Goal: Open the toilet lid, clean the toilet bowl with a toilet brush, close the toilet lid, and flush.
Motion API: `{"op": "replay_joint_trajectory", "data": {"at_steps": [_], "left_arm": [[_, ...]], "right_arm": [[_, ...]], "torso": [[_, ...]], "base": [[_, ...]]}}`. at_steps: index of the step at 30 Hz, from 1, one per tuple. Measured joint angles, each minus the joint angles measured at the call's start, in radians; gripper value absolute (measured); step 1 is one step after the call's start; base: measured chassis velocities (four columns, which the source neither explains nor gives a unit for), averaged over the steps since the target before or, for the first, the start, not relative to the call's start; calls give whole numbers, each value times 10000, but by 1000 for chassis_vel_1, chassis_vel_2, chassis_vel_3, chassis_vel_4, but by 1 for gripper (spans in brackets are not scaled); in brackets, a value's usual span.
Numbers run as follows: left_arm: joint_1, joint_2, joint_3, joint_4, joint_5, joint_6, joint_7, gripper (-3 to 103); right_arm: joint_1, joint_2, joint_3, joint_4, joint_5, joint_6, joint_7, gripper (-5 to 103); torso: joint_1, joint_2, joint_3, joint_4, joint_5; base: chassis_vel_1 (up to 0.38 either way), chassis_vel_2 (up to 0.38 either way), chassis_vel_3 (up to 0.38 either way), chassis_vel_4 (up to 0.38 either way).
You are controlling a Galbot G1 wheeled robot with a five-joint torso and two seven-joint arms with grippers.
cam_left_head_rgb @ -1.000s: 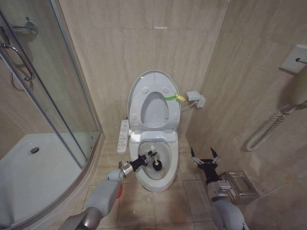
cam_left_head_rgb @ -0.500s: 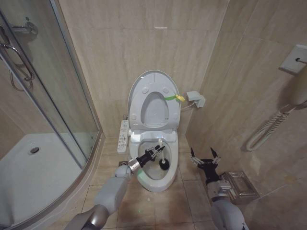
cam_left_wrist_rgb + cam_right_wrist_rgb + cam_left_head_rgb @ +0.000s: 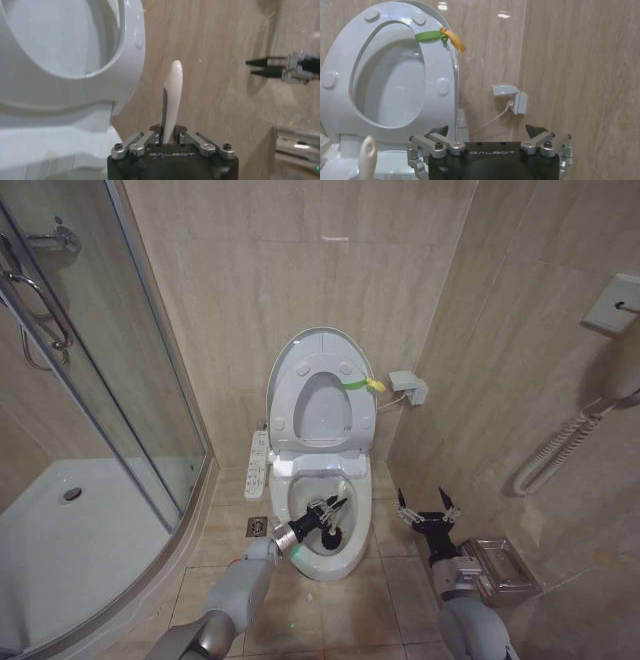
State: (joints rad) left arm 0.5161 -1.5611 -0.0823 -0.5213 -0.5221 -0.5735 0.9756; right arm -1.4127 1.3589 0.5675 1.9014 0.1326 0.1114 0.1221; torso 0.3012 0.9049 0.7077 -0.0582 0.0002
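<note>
The toilet lid (image 3: 320,343) stands upright against the wall, with the ring seat (image 3: 290,405) raised against it and a yellow-green loop (image 3: 362,384) at its edge. Below it lies the open toilet bowl (image 3: 345,555). My left gripper (image 3: 326,510) reaches into the bowl, shut on the toilet brush (image 3: 334,530), whose dark head is down inside. In the left wrist view the white handle (image 3: 172,93) rises from between the closed fingers. My right gripper (image 3: 425,505) hangs open beside the bowl's right side, holding nothing. The right wrist view has the gripper (image 3: 486,130) facing the lid (image 3: 390,86) and loop (image 3: 440,36).
A glass shower enclosure (image 3: 120,380) and white shower tray (image 3: 60,540) stand to the left. A button panel (image 3: 257,463) sits on the bowl's left side, a floor drain (image 3: 257,526) below it. A wall box (image 3: 410,387), a metal tray (image 3: 500,570) and a corded handset (image 3: 560,440) are on the right.
My left arm has swept the brush slightly rightwards and towards the front of the bowl. The right gripper has stayed where it was, open.
</note>
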Motion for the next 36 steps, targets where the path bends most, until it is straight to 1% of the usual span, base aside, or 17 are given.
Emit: {"op": "replay_joint_trajectory", "data": {"at_steps": [4,7,11,14,17,20,21,23,28,31,32,36], "left_arm": [[-44,51,76,-583,-209,103,4,17],[-27,18,96,-713,-239,114,9,17],[126,-96,87,-489,-22,88,39,17],[407,-125,30,-92,329,-75,136,17],[543,-99,2,-12,433,-118,181,18],[634,-38,-6,-87,440,-118,195,18],[641,-6,-5,-185,394,-103,197,18],[596,57,11,-485,232,-1,189,18],[413,117,69,-964,-3,105,162,20],[359,97,58,-1053,-132,121,157,20],[347,82,52,-1061,-151,122,157,17],[382,83,17,-1067,-162,117,157,17]], "right_arm": [[0,0,0,0,0,0,0,100],[0,0,0,0,0,0,0,100],[0,0,0,0,0,0,0,100],[0,0,0,0,0,-1,0,100],[0,0,0,0,0,0,0,100],[0,0,0,1,0,0,1,100],[0,0,0,0,0,0,0,100],[0,0,0,0,0,0,0,100],[0,0,0,0,0,0,1,100],[0,0,0,0,0,0,1,100],[0,0,0,0,0,0,0,100],[0,0,0,0,0,0,0,100]], "torso": [[0,0,0,-4,-2],[0,0,-1,-5,-1],[0,0,-1,-5,-2],[-1,1,-4,-2,-4],[-2,3,-6,-6,-8],[-2,2,-3,-4,-5],[-1,0,-1,0,-3],[1,-1,1,2,3],[2,-2,1,-4,1],[2,-2,1,-4,-2],[2,-2,1,-3,-1],[2,-2,1,-4,-3]], "base": [[0,0,0,0],[0,0,0,0],[0,0,0,0],[0,0,0,0],[0,0,0,0],[0,0,0,0],[0,0,0,0],[0,0,0,0],[0,0,0,0],[0,0,0,0],[0,0,0,0],[0,0,0,0]]}}
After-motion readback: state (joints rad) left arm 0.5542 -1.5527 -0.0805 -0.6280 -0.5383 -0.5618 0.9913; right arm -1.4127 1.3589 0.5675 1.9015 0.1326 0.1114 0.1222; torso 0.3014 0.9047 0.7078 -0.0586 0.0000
